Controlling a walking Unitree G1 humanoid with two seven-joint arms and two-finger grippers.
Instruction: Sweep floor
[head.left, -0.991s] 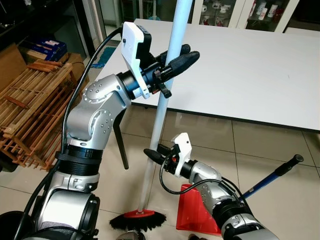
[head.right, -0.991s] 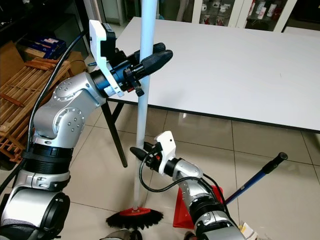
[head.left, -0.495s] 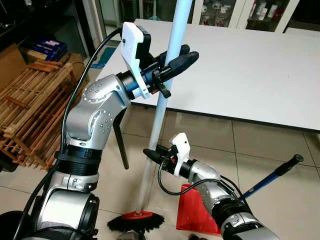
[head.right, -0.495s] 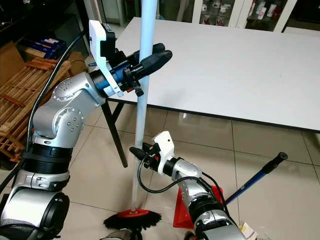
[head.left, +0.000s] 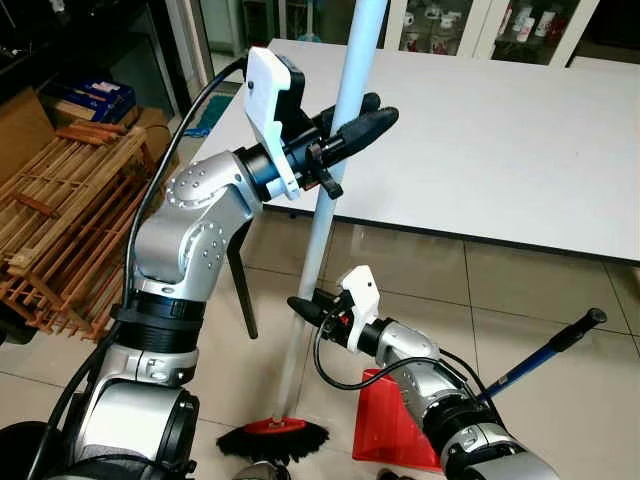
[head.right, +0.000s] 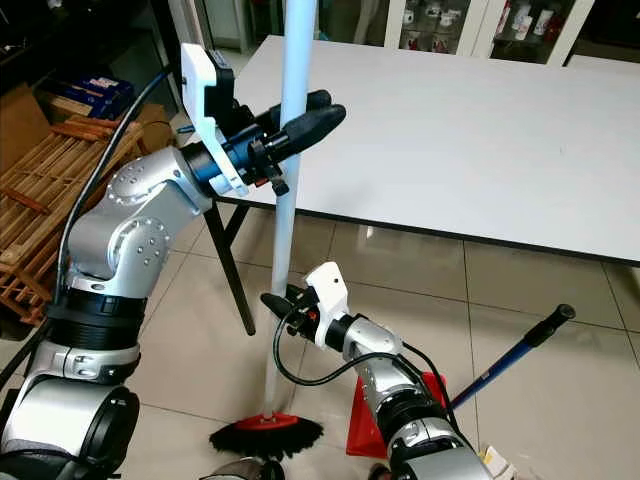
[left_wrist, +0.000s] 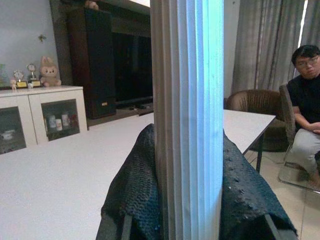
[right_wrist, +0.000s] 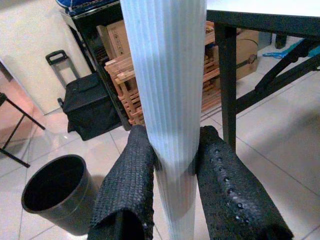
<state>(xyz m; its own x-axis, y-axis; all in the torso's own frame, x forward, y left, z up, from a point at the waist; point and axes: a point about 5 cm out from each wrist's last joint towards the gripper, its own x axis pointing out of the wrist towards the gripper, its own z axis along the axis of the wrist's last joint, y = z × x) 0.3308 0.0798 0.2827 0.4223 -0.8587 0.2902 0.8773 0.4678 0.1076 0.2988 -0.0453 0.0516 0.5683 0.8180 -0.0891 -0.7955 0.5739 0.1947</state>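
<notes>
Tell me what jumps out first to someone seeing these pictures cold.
The tall pale broom pole stands nearly upright before the white table, its black bristles on the tiled floor. Both grippers clamp it: the left gripper high up, the right gripper lower down. A red dustpan sits on the floor beside the broom, behind the right arm.

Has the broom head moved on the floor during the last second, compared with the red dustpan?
No, not noticeably. The broom head has stayed in practically the same place, so the gap to the red dustpan beside it is about the same.
</notes>
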